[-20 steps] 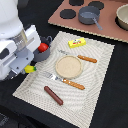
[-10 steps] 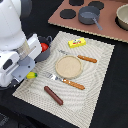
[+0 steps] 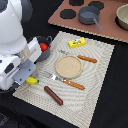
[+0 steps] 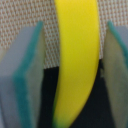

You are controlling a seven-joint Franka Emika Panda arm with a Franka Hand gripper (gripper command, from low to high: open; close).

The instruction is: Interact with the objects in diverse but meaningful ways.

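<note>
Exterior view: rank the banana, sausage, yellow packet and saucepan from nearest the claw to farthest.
1. banana, at the claw, on the mat's edge.
2. sausage, on the mat's near side.
3. yellow packet, at the mat's far end.
4. saucepan, on the brown stovetop beyond the mat.

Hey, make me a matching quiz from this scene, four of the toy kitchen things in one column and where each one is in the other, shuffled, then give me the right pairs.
Things
1. red tomato
2. yellow banana
3. grey long-handled saucepan
4. brown sausage

Places
A. on the brown stove board with the black burners
B. between the open gripper pads
C. inside the grey two-handled pot
D. lying on the striped placemat, on its near edge in the exterior view

Pairs: 1-C, 2-B, 3-A, 4-D
</note>
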